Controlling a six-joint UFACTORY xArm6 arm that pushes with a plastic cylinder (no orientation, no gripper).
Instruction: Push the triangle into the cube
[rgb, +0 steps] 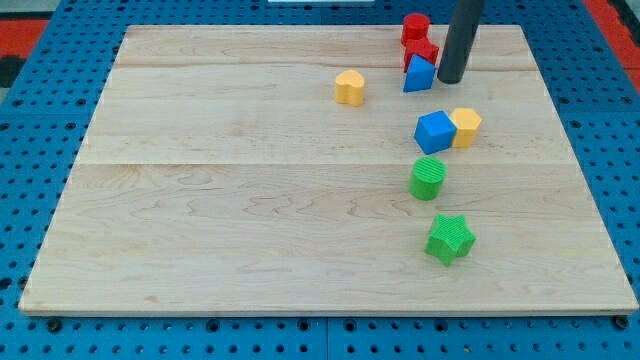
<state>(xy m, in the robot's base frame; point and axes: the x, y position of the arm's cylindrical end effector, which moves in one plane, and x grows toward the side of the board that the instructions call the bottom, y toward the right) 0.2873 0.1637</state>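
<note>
A blue triangle (419, 75) lies near the view's top right, touching a red block (422, 51) behind it. A blue cube (435, 131) sits below it, touching a yellow block (465, 127) on its right. My tip (450, 80) is the lower end of a dark rod and stands just right of the blue triangle, close to or touching its right side. The cube is a short way below the tip.
A red cylinder (416, 27) stands at the top edge above the red block. A yellow heart-like block (349, 87) lies left of the triangle. A green cylinder (428, 178) and a green star (449, 238) lie below the cube. The wooden board (200, 200) rests on a blue pegboard.
</note>
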